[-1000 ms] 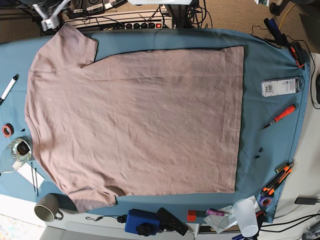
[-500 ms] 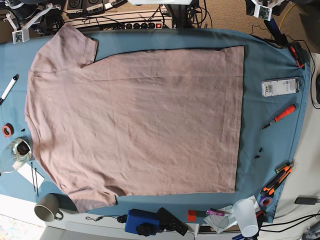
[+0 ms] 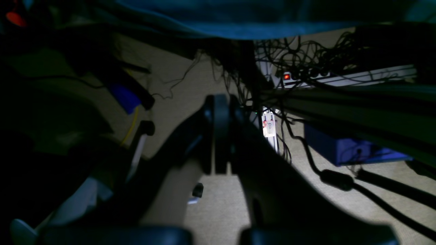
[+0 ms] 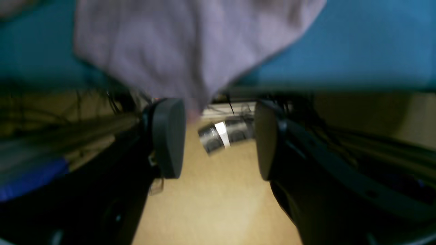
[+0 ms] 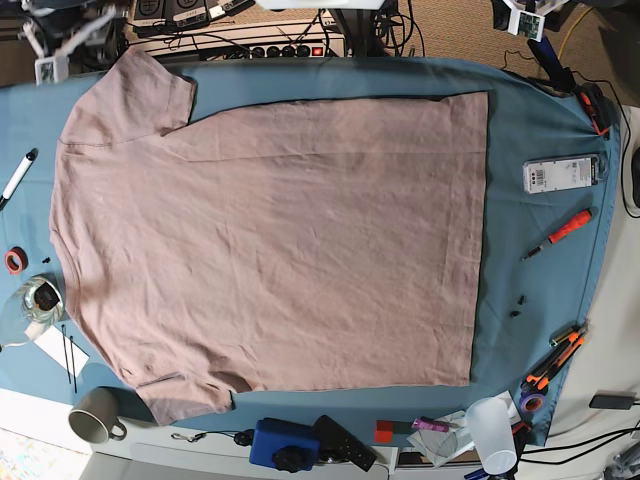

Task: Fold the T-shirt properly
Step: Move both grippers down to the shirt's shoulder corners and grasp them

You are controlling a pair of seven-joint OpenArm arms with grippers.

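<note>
The dusty-pink T-shirt [image 5: 270,240] lies spread flat on the blue table cloth [image 5: 535,120], neck to the left and hem to the right. My right gripper [image 5: 55,45] hovers past the table's far left corner, next to the far sleeve [image 5: 140,85]. In the right wrist view it [image 4: 218,136] is open and empty, with that sleeve's tip [image 4: 190,44] just beyond the pads [image 4: 168,136]. My left gripper [image 5: 525,15] sits beyond the far right edge. In the left wrist view it [image 3: 220,102] is shut, empty, and faces the floor.
A pen [image 5: 18,177], a red tape roll [image 5: 14,261], a glass bowl [image 5: 30,305] and a mug [image 5: 95,415] lie at the left. A white device [image 5: 560,174], a red screwdriver [image 5: 562,233] and cutters [image 5: 555,355] lie at the right. A blue box [image 5: 283,443] and a cup [image 5: 492,430] are at the front.
My right gripper swung left from beside the far sleeve, then came back a little to the right. My left gripper has come into view at the far right edge. The T-shirt has not moved.
</note>
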